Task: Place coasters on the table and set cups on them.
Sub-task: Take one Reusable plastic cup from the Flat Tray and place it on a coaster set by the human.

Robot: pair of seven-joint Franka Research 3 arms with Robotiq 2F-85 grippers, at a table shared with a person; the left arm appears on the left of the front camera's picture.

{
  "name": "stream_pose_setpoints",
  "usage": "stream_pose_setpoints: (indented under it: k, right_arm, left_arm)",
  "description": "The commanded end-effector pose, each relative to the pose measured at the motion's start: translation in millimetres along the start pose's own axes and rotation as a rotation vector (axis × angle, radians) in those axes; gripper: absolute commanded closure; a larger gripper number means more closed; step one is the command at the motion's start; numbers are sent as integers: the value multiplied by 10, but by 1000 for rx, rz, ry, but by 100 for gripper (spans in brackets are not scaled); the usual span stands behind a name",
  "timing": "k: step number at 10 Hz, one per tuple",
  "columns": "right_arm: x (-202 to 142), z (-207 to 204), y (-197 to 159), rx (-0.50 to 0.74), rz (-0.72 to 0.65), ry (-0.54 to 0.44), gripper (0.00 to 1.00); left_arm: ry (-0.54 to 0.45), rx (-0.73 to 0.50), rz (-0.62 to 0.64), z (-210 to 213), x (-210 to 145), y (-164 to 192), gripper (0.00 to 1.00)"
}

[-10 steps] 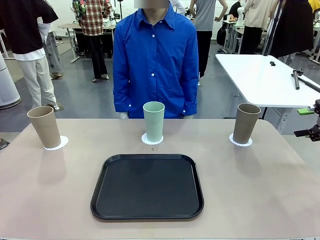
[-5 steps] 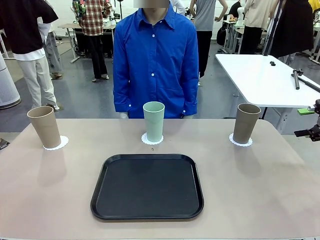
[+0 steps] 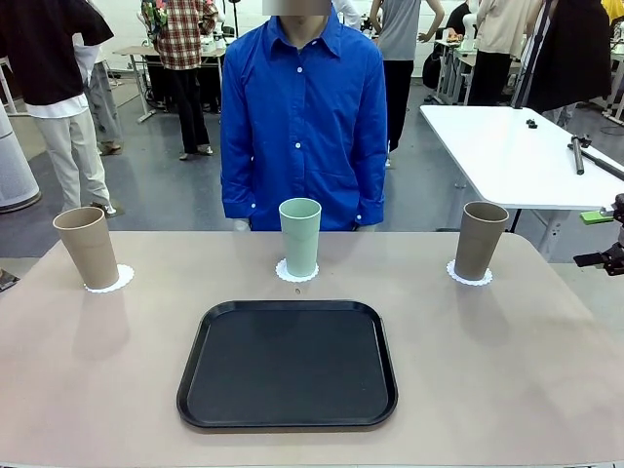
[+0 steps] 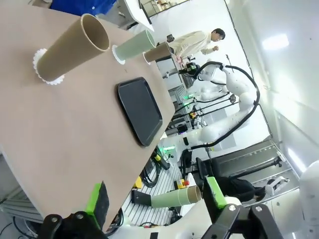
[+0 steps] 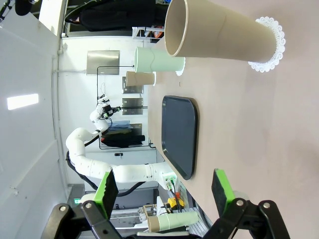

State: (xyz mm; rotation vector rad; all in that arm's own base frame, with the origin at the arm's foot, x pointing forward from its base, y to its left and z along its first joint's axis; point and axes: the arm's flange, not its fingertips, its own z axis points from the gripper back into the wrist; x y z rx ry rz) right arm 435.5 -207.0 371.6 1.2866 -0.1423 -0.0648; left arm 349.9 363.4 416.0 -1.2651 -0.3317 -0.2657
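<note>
While the three front pictures are compared, nothing differs: the cups, coasters and tray lie exactly where they lay a second ago, and the person [image 3: 302, 117] in the blue shirt stands at the far edge as before, arms down, hands hidden behind the table [image 3: 97, 370] edge.

On the table, the left tan cup [image 3: 87, 247] stands on its coaster [image 3: 115, 282] near the far left corner, leaning a little in the picture. The mint cup [image 3: 300, 237] stands upright on its coaster [image 3: 285, 272] at the far middle, just beyond the black tray [image 3: 288, 364]. The right tan cup [image 3: 481, 240] stands on its coaster [image 3: 468, 277] at the far right. The tray holds nothing.

From the left wrist view, the left gripper [image 4: 155, 198] hangs off the table's edge, its green-padded fingers spread wide with nothing between them, aimed across the tabletop at the tan cup. From the right wrist view, the right gripper [image 5: 163, 191] likewise stands wide apart and bare, looking along the table with the tan cup close ahead.
</note>
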Motion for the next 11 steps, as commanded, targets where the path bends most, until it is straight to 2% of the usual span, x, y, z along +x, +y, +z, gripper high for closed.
stream_pose_setpoints:
  k: [1,2,11]
  right_arm:
    - [-4,-1,6,1,0,2,0]
    - [-4,-1,6,1,0,2,0]
    - [-4,-1,6,1,0,2,0]
  left_arm:
    - [-47,18,-33,154,18,-73,0]
    - [0,0,0,0,0,0,0]
    - [0,0,0,0,0,0,0]
